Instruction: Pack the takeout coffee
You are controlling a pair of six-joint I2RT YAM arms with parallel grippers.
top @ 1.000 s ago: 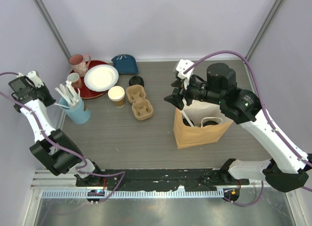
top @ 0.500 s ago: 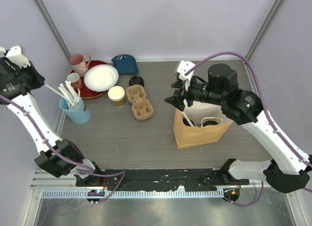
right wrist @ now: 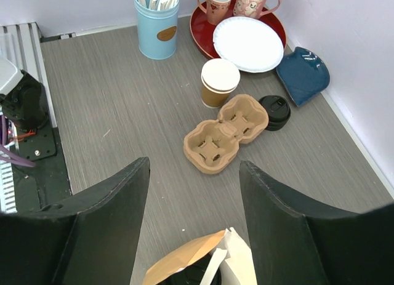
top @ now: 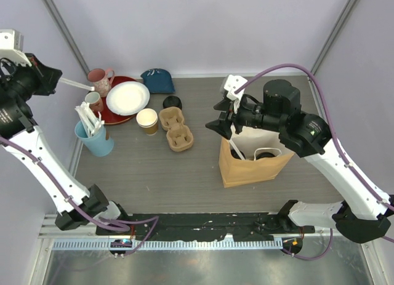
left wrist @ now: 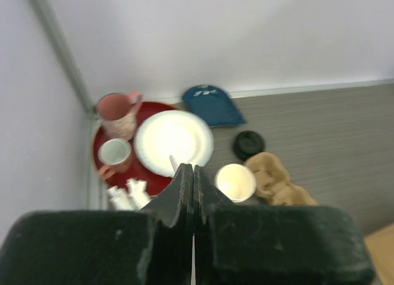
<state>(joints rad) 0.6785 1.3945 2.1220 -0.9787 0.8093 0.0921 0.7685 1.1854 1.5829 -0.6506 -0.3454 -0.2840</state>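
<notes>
Your left jaws, clamped on a white stirrer [top: 77, 84], lifted to 10 o'clock; right jaws hung wide and empty over the bag [top: 252, 168], two coffees [top: 266, 154] inside, another cup unpacked at 10 o'clock.

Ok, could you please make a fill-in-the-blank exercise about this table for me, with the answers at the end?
1. The white plate lies on the ___ tray.
2. Above the paper bag, the right hand is ___.
3. Both holes of the cup carrier are ___.
4. The left hand grips a thin ___ stick.
Answers: red; open; empty; white.
</notes>
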